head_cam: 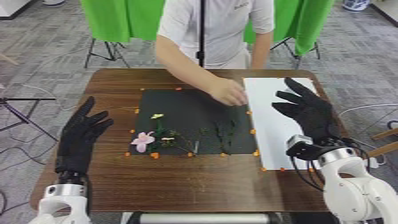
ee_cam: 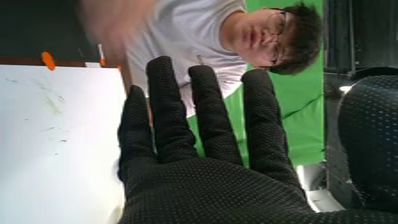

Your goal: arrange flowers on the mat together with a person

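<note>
In the head view my left hand is over the table's left side, beside the black mat, its fingers relaxed and holding nothing. My right hand is above the white mat, open. On the black mat's lower left lie a pink flower and a small yellow flower with green stems; green stems lie nearer its middle. A person's hand is over the mat's upper right; whether it holds anything I cannot tell. In the right wrist view my right hand has straight fingers above the white mat.
Orange markers line the edges of both mats on the wooden table. The person stands at the far side, with an arm reaching across the table's far edge. A thin black pole rises there, before green cloth.
</note>
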Robot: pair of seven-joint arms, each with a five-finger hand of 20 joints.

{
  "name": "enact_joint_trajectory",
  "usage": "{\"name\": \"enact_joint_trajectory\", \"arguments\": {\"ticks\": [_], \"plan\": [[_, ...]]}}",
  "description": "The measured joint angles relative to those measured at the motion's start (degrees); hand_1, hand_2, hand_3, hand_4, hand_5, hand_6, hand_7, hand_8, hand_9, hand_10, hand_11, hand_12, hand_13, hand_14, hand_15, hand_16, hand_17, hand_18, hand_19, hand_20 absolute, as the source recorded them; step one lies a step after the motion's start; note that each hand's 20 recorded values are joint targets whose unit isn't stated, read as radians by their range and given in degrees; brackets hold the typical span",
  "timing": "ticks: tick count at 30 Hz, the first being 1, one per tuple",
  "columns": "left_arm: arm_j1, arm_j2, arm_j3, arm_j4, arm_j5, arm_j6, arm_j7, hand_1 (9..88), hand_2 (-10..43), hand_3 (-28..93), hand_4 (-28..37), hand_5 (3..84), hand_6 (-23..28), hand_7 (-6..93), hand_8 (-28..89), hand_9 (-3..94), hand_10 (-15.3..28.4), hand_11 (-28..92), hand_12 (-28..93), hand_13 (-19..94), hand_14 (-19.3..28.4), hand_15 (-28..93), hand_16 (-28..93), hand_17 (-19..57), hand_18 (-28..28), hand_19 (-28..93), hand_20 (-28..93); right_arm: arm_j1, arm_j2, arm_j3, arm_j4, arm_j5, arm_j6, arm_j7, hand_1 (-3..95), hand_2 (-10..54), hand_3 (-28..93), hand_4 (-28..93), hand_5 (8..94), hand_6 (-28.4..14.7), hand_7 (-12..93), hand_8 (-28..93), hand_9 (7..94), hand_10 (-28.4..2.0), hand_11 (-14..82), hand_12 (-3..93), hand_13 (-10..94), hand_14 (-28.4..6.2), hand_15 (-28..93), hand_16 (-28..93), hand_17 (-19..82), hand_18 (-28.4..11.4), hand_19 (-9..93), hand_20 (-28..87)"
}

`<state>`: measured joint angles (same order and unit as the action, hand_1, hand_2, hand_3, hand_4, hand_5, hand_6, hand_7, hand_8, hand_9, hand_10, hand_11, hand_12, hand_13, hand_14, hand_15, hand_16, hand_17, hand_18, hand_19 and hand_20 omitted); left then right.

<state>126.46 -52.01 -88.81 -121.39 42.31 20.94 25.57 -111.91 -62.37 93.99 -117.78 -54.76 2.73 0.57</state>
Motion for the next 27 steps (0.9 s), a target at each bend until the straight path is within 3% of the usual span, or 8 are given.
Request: {"name": "enact_joint_trajectory", "arguments": {"ticks": [27], "plan": [[-0.16, -0.37, 0.01, -0.06, 0.05, 0.09, -0.44, 19.0, 1.5, 77, -28.3, 30.5, 2.9, 9.8, -8, 33.5, 17.5, 25, 11, 23, 24.5, 53, -9, -7.4, 21.9, 46, 17, 0.62, -0.14, -0.65, 0.38, -0.39, 0.36, -0.25, 14.7, 3.9, 80, -28, 38.5, 3.5, 12, -11, 40.6, -14.0, 12.9, 16.2, 30, -19.5, 42, 14, 0, -19.0, 43, 23]]}}
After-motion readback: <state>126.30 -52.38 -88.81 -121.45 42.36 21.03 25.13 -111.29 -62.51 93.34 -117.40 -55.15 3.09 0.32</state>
